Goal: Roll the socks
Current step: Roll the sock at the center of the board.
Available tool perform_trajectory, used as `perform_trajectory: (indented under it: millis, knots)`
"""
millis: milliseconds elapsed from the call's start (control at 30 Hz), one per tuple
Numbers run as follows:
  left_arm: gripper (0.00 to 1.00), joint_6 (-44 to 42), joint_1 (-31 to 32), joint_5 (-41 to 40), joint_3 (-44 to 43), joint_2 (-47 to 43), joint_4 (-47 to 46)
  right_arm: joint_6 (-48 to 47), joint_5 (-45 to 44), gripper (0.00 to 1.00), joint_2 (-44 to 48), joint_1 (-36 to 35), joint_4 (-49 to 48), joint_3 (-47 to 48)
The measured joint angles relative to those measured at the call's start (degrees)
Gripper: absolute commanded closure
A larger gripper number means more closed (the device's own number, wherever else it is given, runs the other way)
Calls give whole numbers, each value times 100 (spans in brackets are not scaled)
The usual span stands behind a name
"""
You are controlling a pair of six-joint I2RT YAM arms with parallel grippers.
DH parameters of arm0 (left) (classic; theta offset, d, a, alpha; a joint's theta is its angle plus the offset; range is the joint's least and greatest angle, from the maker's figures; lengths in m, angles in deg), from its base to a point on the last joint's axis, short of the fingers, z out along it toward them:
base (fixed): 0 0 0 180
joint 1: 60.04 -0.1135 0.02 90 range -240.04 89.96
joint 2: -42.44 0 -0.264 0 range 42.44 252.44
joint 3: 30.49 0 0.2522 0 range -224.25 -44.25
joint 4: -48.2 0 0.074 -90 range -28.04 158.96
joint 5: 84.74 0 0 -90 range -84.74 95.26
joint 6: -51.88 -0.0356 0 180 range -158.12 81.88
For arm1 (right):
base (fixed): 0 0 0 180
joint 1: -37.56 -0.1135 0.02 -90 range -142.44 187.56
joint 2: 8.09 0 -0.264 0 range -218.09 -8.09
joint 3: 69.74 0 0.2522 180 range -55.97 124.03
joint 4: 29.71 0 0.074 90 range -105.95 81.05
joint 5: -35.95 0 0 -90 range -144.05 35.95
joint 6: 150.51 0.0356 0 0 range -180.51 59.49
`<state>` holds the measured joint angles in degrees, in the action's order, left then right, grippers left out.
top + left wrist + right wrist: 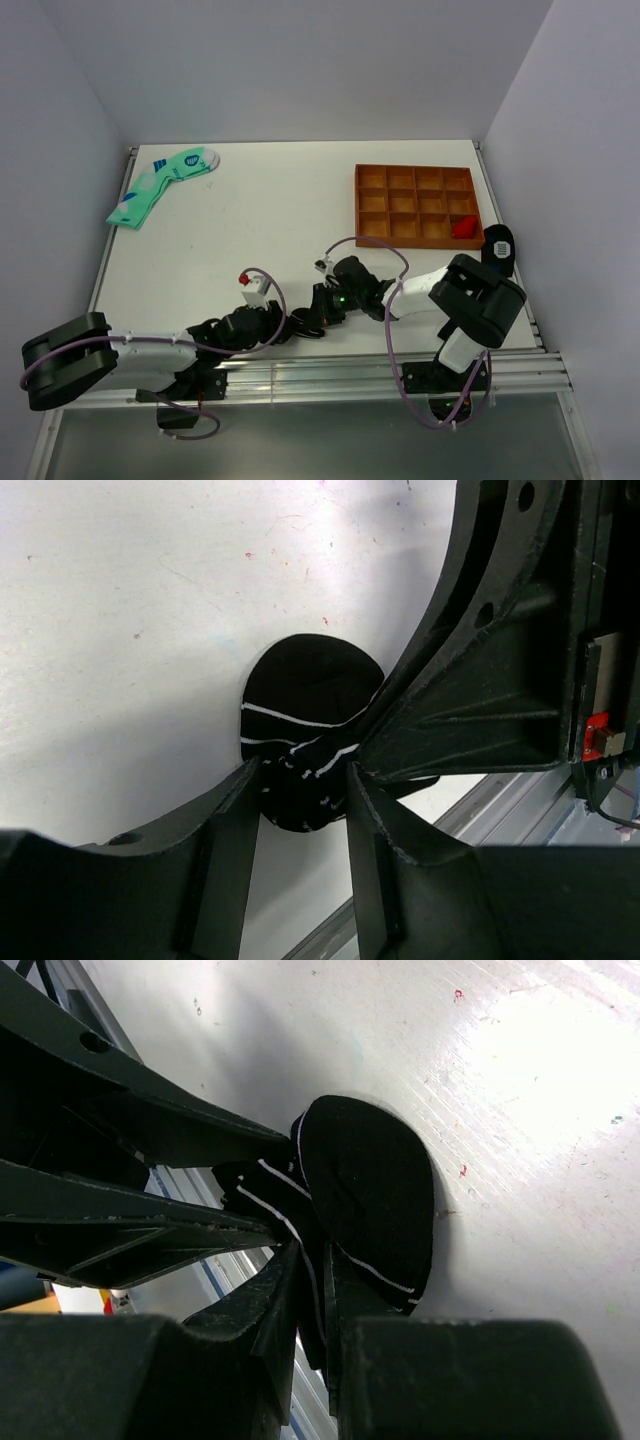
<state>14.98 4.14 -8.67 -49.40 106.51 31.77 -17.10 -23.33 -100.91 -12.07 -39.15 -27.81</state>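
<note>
A white, lightly scuffed worktop (pixel 280 215) is seen, closed in by plain pale walls (pixel 300 60) on the far side and on both flanks. Aluminium rails (pixel 330 375) run along its near edge, just behind both sets of jaws.

From the top camera, the left arm (pixel 150 350) and the right arm (pixel 470 300) are seen stretched low towards each other. Their jaws meet close to the near edge, and the socks can hardly be told from the black hardware there.

The wrist cameras show what is hidden from above. The socks (pixel 300 705) lie bunched on the worktop, black with thin white stripes. The left jaws are set narrow, with the left fingers (pixel 232 860) pressed on either side of the bundle's near end. The right jaws are nearly closed, and a fold of the same socks is pinched between the right fingers (pixel 262 1335). A rounded part is left lying flat beyond both jaws. In each wrist view the other arm's jaws block much of the bundle.

Far beyond the left jaws, mint-green socks (pixel 160 188) lie at the far left corner. Beyond the right jaws stands a brown compartment tray (pixel 415 168) with a red item (pixel 463 228) in its near right cell. A black object (pixel 498 247) lies just beside that corner.
</note>
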Motion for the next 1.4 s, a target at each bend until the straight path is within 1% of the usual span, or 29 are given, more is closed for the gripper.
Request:
perform_trajectory:
  millis: [133, 167, 233, 267, 333, 367, 433, 467, 500, 533, 600, 633, 833, 1067, 1200, 1333, 1400]
  knots:
    - [66, 68, 4, -57, -81, 92, 57, 0, 0, 89, 2, 2, -26, -13]
    - [72, 72, 4, -59, -118, 114, 92, 0, 0, 89, 2, 2, -39, -20]
    - [76, 92, 4, -79, -188, 146, 164, 0, -2, 89, 2, 2, -76, -37]
    - [82, 103, 4, -90, -238, 157, 238, 0, -2, 89, 2, 2, -85, -42]
    - [87, 125, 4, -105, -367, 205, 417, 0, -7, 89, 7, 2, -98, -46]
    - [92, 122, 4, -111, -457, 238, 533, 0, -15, 88, 13, 2, -103, -55]
    - [97, 129, 4, -133, -686, 332, 855, 7, -52, 87, 44, 2, -122, -90]
    - [100, 131, 4, -138, -815, 396, 1021, 7, -101, 86, 81, 2, -122, -118]
    - [100, 153, 4, -142, -973, 479, 1231, 9, -138, 83, 114, 2, -120, -140]
    - [100, 164, 4, -142, -1145, 570, 1445, 11, -201, 78, 166, 2, -111, -170]
    - [100, 175, 2, -142, -1381, 721, 1711, 20, -302, 75, 254, 0, -66, -203]
    - [99, 188, 2, -144, -1532, 826, 1878, 20, -400, 71, 321, -11, -13, -223]
    - [100, 317, -7, -90, -2031, 1204, 2343, 48, -1088, 63, 822, -116, 26, -540]
    - [100, 485, -9, 153, -2216, 1368, 2479, 85, -1965, 58, 1781, -184, -42, -1224]
    - [100, 496, -9, 269, -2328, 1412, 2675, 33, -2452, 56, 2575, -188, -76, -1718]
    - [100, 487, -9, 372, -2540, 1504, 2957, -98, -2780, 56, 3200, -203, -238, -2116]
    - [100, 479, -20, 448, -2645, 1545, 3115, -181, -2909, 56, 3333, -271, -361, -2173]
